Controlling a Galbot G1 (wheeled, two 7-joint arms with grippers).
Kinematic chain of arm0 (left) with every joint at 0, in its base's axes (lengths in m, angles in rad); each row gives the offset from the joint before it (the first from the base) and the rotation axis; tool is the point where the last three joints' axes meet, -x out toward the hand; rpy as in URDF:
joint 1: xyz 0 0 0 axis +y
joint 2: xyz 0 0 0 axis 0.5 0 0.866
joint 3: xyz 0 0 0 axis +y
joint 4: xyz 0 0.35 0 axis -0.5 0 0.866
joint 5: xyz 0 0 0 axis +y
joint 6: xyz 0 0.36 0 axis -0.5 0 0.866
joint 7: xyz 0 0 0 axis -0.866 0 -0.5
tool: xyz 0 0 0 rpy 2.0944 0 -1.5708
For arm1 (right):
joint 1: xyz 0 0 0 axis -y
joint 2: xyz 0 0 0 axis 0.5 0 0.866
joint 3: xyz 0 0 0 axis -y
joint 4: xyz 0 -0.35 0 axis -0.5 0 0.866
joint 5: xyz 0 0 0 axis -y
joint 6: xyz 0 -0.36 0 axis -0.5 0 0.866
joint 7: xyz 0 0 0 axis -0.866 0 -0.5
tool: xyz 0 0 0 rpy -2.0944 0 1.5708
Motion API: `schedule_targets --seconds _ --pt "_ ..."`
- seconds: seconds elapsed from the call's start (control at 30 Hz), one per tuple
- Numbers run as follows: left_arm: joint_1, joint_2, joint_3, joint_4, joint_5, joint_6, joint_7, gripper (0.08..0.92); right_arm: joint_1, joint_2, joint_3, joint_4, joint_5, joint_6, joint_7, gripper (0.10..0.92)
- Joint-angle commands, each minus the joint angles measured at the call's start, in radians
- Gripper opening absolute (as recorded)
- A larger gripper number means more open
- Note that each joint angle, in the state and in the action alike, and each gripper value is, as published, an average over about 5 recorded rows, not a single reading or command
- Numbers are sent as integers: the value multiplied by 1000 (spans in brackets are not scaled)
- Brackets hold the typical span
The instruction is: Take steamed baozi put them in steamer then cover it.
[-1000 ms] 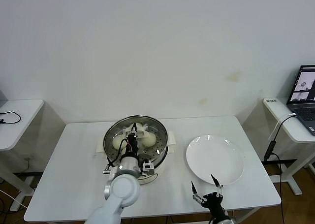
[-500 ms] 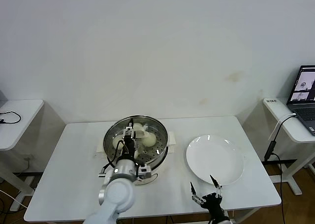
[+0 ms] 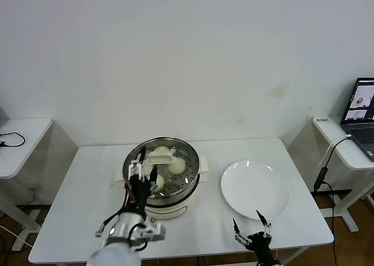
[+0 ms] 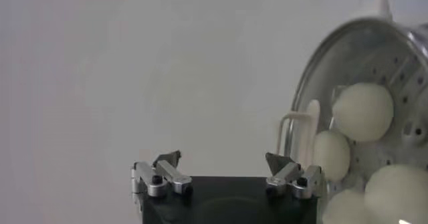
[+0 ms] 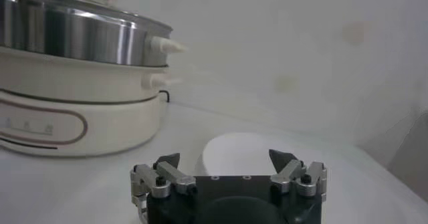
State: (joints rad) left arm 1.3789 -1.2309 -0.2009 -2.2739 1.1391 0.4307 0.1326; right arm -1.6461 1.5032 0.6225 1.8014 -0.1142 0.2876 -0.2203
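Right gripper [image 3: 258,231] hangs at the near edge of the worktop [image 3: 76,207], jaws spread wide, holding and touching nothing; the white plate [image 3: 255,189] lies just beyond it. Left gripper [image 3: 142,173] is over the near-left rim of the steamer [image 3: 162,181], jaws released and empty. The cover [image 3: 161,157] sits on the steamer at mid worktop, its cream handle on top. The steamed baozi [image 4: 363,112] lie inside on the perforated tray, visible through the glass.

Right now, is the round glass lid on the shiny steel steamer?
On. The glass lid sits on the steel steamer, cream handle up, buns visible beneath; the left gripper is open.
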Motion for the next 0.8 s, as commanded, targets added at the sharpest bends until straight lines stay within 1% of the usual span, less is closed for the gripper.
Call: schedule_targets --seconds 0.03,0.1,0.17,0.27,0.4,0.57,0.73,0.8 --pt "351 4 -421 -140 -954 -278 -255 823 -13 -29 -5 30 45 -23 -3 823" --pt "379 -5 -516 -102 -1189 -350 -285 823 -19 -39 -4 40 67 -33 -6 823" --pt "412 -11 -578 -63 -1335 -399 -299 823 -32 -60 -4 62 110 -49 -8 823" --pt "462 -20 -593 -14 -1427 -424 -303 823 -67 -109 -7 111 175 -77 -10 823" --pt "498 -42 -563 31 -1452 -457 -320 823 -124 -172 -8 168 227 -112 -9 823" --pt "521 -76 -550 76 -1440 -519 -340 823 -181 -215 -6 213 269 -138 2 823" --pt "547 -89 -545 122 -1419 -605 -319 823 -207 -229 -7 233 282 -148 17 823" --pt "544 -97 -552 127 -1410 -617 -311 823 -208 -228 -8 232 281 -151 22 823"
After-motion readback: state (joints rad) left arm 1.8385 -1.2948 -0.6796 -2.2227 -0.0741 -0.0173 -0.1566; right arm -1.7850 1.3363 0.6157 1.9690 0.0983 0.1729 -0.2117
